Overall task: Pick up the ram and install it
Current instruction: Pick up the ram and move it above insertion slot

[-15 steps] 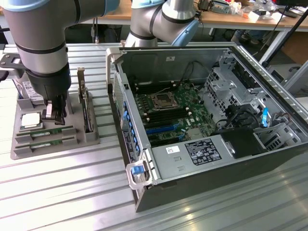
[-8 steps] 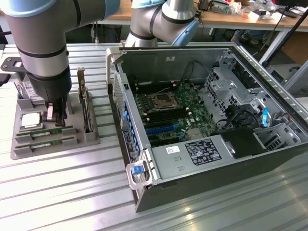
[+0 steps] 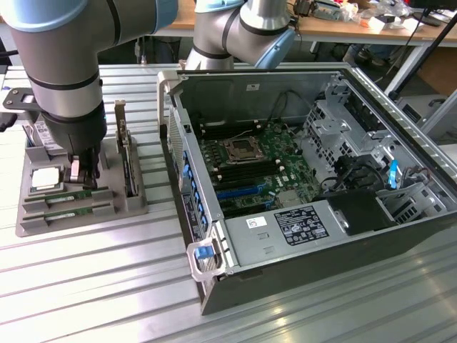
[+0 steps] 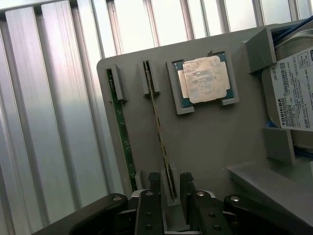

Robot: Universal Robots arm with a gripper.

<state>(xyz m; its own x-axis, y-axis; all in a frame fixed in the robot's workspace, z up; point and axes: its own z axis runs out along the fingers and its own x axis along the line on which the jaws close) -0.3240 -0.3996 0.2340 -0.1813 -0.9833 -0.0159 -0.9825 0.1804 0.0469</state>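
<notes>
Wrist view: gripper (image 4: 169, 177) hangs low over the grey tray (image 4: 215, 142). Its two black fingers (image 4: 152, 196) are spread apart w/ the ram stick (image 4: 160, 128) running edge-up btwn them. A gap shows on each side of the stick, so the hand is released and grasps nothing. The stick sits in its slot in the tray. A second ram stick (image 4: 122, 137) stands in the next slot over, on the side away from the processor chip (image 4: 204, 78). The chip lies flat in its own square pocket. Near it a hard drive (image 4: 296, 88) w/ a white label sits at the tray's edge.

Exterior view: the arm comes down at that view's left. The gripper (image 3: 83, 177) is over the tray (image 3: 43, 225), right at the ram stick (image 3: 64, 195), and the second ram stick (image 3: 68, 209) lies parallel just beside it. An expansion card (image 3: 128, 164) stands upright on the tray's side nearest the computer case (image 3: 321, 257). The case lies open on the ribbed metal table (image 3: 107, 286) at the view's right, w/ the motherboard (image 3: 257, 164) exposed. It is separate from the tray.
</notes>
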